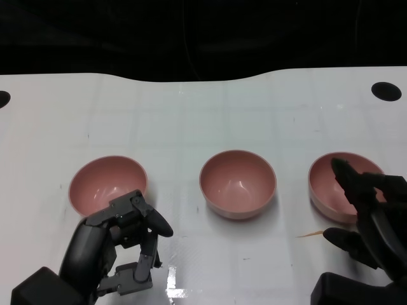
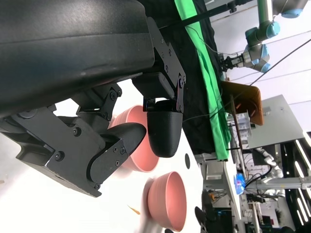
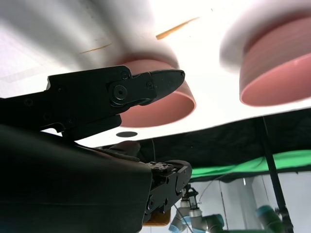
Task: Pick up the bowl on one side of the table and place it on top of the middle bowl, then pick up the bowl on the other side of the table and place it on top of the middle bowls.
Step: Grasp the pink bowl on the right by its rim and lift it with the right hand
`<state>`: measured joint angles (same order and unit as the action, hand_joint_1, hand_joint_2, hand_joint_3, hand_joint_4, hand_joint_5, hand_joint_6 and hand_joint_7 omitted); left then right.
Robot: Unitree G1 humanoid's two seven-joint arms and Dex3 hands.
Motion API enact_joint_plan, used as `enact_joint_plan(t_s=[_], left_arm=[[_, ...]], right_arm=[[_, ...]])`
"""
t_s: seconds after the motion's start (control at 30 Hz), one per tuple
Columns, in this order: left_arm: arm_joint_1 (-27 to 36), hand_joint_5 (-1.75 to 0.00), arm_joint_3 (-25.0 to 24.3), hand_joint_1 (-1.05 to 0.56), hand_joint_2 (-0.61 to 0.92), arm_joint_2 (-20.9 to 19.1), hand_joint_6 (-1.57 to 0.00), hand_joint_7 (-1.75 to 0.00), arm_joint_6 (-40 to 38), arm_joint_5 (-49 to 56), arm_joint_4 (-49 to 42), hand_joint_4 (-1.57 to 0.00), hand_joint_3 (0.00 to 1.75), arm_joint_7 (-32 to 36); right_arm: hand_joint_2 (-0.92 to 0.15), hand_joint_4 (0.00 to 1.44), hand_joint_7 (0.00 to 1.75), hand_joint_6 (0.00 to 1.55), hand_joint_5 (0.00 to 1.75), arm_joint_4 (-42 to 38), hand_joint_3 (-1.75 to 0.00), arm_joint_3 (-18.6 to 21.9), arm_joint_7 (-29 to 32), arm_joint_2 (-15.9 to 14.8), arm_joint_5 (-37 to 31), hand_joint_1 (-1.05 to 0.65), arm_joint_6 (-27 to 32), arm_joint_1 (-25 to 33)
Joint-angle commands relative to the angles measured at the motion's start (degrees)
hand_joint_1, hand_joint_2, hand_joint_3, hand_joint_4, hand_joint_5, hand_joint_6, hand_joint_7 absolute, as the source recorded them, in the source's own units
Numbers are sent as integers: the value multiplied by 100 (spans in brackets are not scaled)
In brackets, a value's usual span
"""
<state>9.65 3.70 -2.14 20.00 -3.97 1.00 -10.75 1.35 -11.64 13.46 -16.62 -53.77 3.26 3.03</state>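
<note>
Three pink bowls stand in a row on the white table: the left bowl (image 1: 107,183), the middle bowl (image 1: 237,183) and the right bowl (image 1: 327,187). My right hand (image 1: 372,219) is at the right bowl, with one finger reaching over its rim and the thumb (image 1: 340,240) low in front of it. The bowl rests on the table. In the right wrist view a finger (image 3: 146,87) lies across the right bowl (image 3: 160,107), and the middle bowl (image 3: 277,68) is beyond. My left hand (image 1: 124,251) sits just in front of the left bowl, fingers half curled, holding nothing.
A thin orange sliver (image 1: 311,234) lies on the table between the middle and right bowls. Round black holes mark the table's far right (image 1: 386,91) and far left (image 1: 2,98). Beyond the table's back edge all is dark.
</note>
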Motion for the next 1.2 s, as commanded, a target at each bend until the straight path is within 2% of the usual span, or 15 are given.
enact_joint_plan(t_s=[0.03,0.17,0.43,0.63,0.67,0.7,0.73,0.93,1.0,1.03,1.07,1.1,1.13,1.17,1.2], left_arm=[[51,-175,-42,-13,44,-87,-74,-137,-50,-21,130,-80,129,-35],[49,-175,-48,-13,45,-97,-74,-138,-178,-66,209,-80,129,-46],[22,-175,-52,-13,44,-151,-74,-137,-185,-23,198,-80,129,-37],[27,-175,-33,-14,44,-137,-75,-136,-205,-61,217,-81,129,-46],[25,-175,-33,-14,44,-139,-75,-136,-188,-47,211,-81,129,-41],[27,-175,-32,-14,44,-142,-75,-136,-170,-20,213,-81,129,-30],[28,-175,-30,-14,44,-145,-75,-136,-158,-3,216,-81,129,-24],[19,-175,-30,-13,44,-129,-75,-136,-176,2,219,-80,130,-21],[17,-175,-27,-13,44,-119,-75,-136,-189,-14,219,-81,130,-26],[15,-175,-28,-13,44,-113,-75,-136,-194,-30,216,-81,130,-32],[8,-175,-30,-13,44,-111,-74,-136,-191,-49,203,-81,130,-43],[4,-175,-32,-13,44,-110,-74,-136,-188,-62,195,-80,130,-50],[2,-175,-33,-12,44,-111,-74,-136,-187,-69,190,-80,130,-53],[-4,-175,-33,-12,45,-111,-74,-136,-179,-70,179,-80,130,-53],[-7,-175,-32,-12,45,-112,-74,-136,-174,-70,173,-80,129,-51]], right_arm=[[-83,1,15,18,64,-120,-1,-54,-71,-142,-44,-61,130,-144],[-84,6,13,21,64,-286,-1,-142,-174,-209,-78,-57,234,-296],[-90,38,5,46,37,-472,0,-313,-448,-299,-164,-45,589,-502],[-91,87,7,81,23,-580,0,-384,-404,-442,-136,-36,565,-564],[-91,95,6,87,32,-597,0,-387,-379,-459,-113,-35,542,-567],[-92,96,4,93,56,-607,-1,-390,-359,-475,-96,-34,525,-567],[-92,95,3,95,70,-617,-2,-389,-336,-486,-77,-33,504,-568],[-92,86,3,107,119,-717,-7,-343,-215,-499,124,-26,372,-580],[-92,85,4,112,121,-735,-7,-326,-171,-500,210,-25,324,-581],[-92,87,7,120,129,-747,-13,-303,-134,-486,278,-21,284,-580],[-87,86,9,126,142,-765,-27,-294,-92,-483,320,-19,247,-584],[-78,84,17,130,157,-780,-49,-292,-60,-486,349,-17,221,-589],[-67,83,39,124,166,-792,-74,-299,-38,-495,367,-17,208,-594],[-62,82,56,117,170,-819,-83,-294,46,-496,413,-16,137,-595],[-58,88,103,100,173,-841,-93,-289,110,-496,448,-15,83,-596]])
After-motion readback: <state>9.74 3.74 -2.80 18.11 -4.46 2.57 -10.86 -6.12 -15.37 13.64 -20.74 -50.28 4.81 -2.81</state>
